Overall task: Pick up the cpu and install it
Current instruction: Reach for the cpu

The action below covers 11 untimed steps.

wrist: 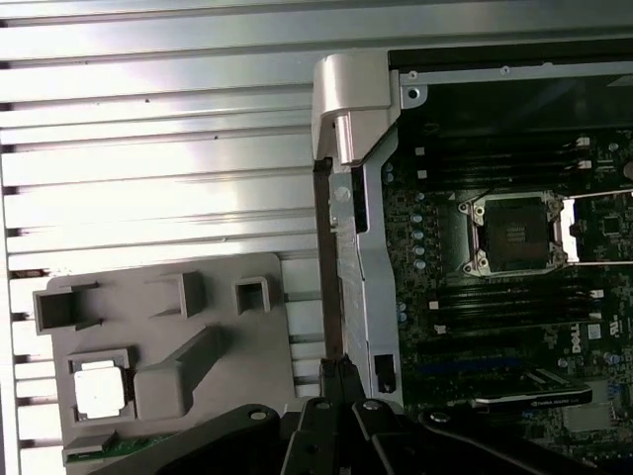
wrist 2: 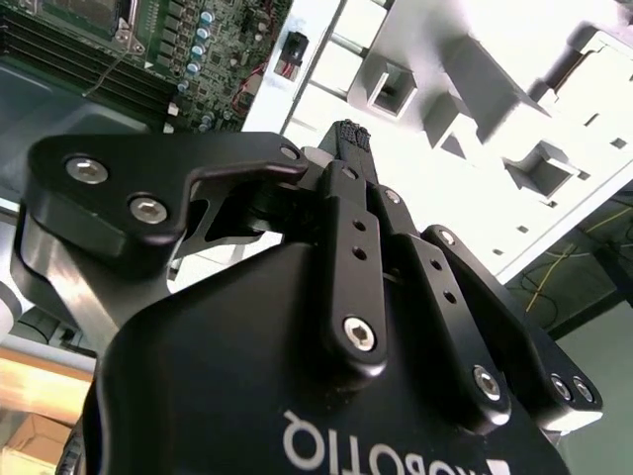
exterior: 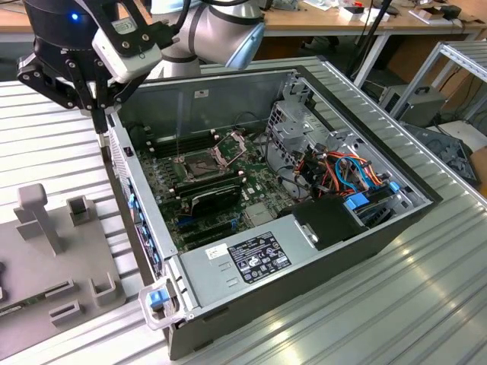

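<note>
Exterior view's left: grey moulded fixture (exterior: 46,251), lying on the slatted aluminium desk (exterior: 380,319) just beside the open computer case (exterior: 228,91). Contents, seen in the first wrist view: the cpu (wrist: 99,388), a small silver square lying flat in a square recess of the fixture (wrist: 227,336), in the part farther from the case; being square, it has no long axis to align with. Next: end effector (exterior: 101,125), fingers pointing down; in the second wrist view the end effector (wrist 2: 351,134) has its fingers pressed together tip to tip with nothing between them. Position: raised above the strip between the fixture and the case wall, touching neither. Relation, as judged: the cpu lies below the end effector and out to its fixture side, away from the motherboard (exterior: 259,182). Toward the exterior view's right: cpu socket (exterior: 199,163), load frame (exterior: 232,144) hinged open; in the first wrist view the cpu socket (wrist: 514,233) sits empty, so nothing is installed yet
</note>
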{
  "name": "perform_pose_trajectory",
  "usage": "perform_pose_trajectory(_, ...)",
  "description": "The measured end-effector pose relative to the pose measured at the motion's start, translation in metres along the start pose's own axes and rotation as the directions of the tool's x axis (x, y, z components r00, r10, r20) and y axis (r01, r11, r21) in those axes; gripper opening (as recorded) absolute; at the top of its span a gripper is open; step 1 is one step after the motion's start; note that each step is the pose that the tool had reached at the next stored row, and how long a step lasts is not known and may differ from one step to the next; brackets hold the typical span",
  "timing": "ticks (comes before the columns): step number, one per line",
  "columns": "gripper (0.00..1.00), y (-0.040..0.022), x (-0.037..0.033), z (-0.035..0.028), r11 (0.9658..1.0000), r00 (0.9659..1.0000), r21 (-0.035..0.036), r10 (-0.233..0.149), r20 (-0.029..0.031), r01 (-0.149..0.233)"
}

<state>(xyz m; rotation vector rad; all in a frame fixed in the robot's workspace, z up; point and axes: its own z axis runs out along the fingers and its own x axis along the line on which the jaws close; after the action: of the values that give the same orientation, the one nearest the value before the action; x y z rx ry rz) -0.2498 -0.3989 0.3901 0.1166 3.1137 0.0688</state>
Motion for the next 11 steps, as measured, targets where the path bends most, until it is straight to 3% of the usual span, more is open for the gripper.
perform_pose_trajectory(11, 0.11, -0.0010, 0.0139, -0.0002, 1.0000, 1.0000, 0.0000, 0.000, 0.0000, 0.000)
